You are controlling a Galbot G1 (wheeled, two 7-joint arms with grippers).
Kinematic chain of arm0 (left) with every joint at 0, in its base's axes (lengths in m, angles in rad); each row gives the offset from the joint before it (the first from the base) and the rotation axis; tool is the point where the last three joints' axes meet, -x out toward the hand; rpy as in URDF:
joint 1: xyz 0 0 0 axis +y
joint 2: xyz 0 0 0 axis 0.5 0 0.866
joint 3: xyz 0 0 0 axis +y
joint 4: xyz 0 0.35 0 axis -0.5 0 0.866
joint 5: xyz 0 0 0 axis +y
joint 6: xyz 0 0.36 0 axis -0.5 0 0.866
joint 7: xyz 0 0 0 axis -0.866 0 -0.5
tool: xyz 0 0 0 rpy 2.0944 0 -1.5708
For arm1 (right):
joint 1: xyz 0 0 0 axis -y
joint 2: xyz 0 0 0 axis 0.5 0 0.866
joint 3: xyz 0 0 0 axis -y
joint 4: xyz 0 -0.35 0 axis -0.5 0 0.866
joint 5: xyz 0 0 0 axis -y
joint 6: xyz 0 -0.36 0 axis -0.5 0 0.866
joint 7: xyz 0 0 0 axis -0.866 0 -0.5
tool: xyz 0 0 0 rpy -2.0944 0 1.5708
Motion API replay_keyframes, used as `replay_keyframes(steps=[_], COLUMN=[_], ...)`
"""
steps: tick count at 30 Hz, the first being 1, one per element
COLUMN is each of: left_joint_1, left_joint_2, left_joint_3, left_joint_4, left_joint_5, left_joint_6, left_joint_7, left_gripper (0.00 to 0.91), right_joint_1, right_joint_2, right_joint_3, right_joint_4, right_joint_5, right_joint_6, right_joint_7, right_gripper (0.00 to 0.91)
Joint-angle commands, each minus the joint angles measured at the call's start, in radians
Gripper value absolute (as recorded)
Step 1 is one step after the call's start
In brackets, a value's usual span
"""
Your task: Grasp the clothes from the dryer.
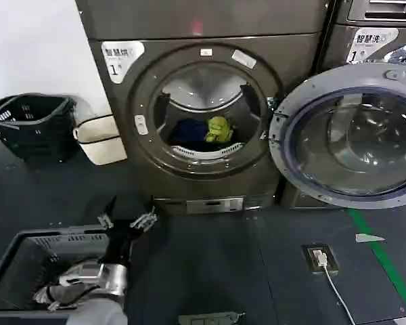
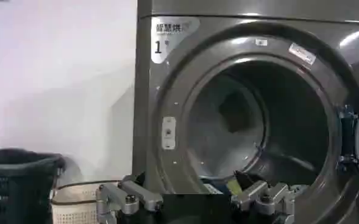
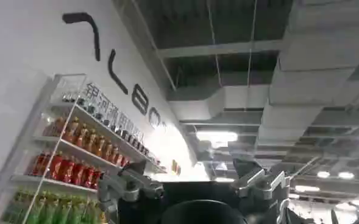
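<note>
**A:** Where did the clothes sit?

**B:** Inside the dryer (image 1: 203, 108), which filled the upper centre of the head view. Its round porthole stood uncovered, and the glass door (image 1: 352, 135) was swung wide to the right of the frame. On the drum floor lay the yellow-green piece (image 1: 218, 129), bunched, with the dark blue piece (image 1: 188, 132) just beside it on the left, the two touching or nearly so.

**A:** And the left gripper?

**B:** The left gripper (image 1: 127, 221) was in the lower left of the head view, above the dark floor and short of the machine, well apart from the clothes. Its fingers were spread with nothing between them. In the left wrist view the same gripper (image 2: 197, 198) sat at the bottom edge, facing the porthole.

**A:** The right one?

**B:** The right gripper (image 3: 194, 185) pointed up toward a ceiling with ducts, beside a shelf of bottles (image 3: 69, 158). Its fingers were parted too, and held nothing.

**A:** Anything else around?

**B:** A grey crate (image 1: 27, 264) under the left arm in the lower left corner, a black basket (image 1: 30, 122) at the left edge, and a white basket (image 1: 101, 139) next to it, against the dryer's side.
</note>
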Motion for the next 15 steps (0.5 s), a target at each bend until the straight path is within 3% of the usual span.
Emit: replay_keyframes(steps=[1,15], left_joint_1=[0.007,0.039], left_joint_2=[-0.001,-0.027], left_joint_3=[0.005,0.029], left_joint_4=[-0.004,-0.034], left_joint_5=[0.005,0.028], left_joint_6=[0.004,0.009], left_joint_7=[-0.002,0.003], left_gripper=[0.907,0.907], right_joint_1=[0.001,0.0], right_joint_2=[0.002,-0.006], right_joint_3=[-0.004,-0.001], right_joint_4=[0.001,0.006], right_joint_5=[0.007,0.021], right_joint_6=[0.038,0.047], right_joint_7=[-0.004,-0.005], right_gripper=[0.907,0.907])
